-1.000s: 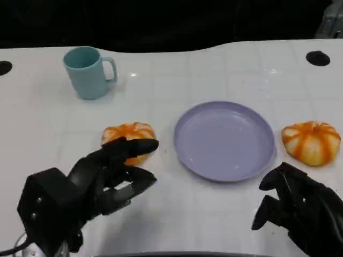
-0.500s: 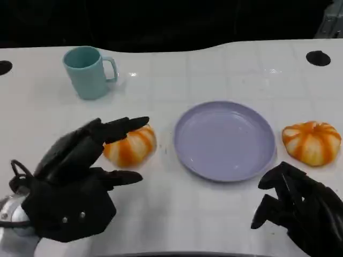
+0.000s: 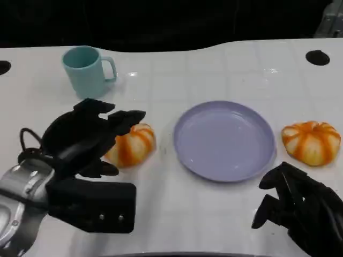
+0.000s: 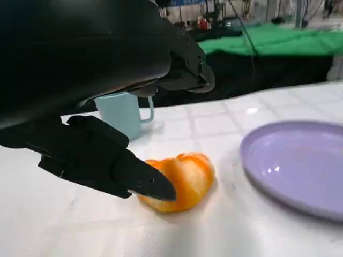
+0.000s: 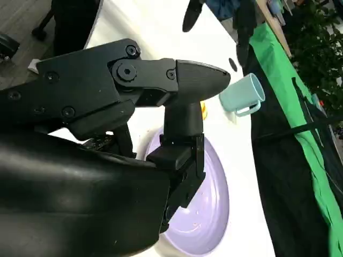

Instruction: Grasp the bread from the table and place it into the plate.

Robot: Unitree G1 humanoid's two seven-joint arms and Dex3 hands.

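Two orange-and-white striped breads lie on the white table, one left of the lilac plate and one right of it. My left hand reaches over the left bread from its near left, fingers spread and not closed on it. In the left wrist view the fingers come in from the upper left, one fingertip at the bread's left side, with the plate to the right. My right hand stays low at the near right, holding nothing, short of the right bread.
A light blue mug stands at the back left, and the mug sits just behind the left bread in the left wrist view. The table's dark far edge runs along the back. Bare white surface lies between the plate and my hands.
My left hand has moved level over the table, turning at the wrist, and now arches over the left bread. The right hand, both breads and the plate have stayed put.
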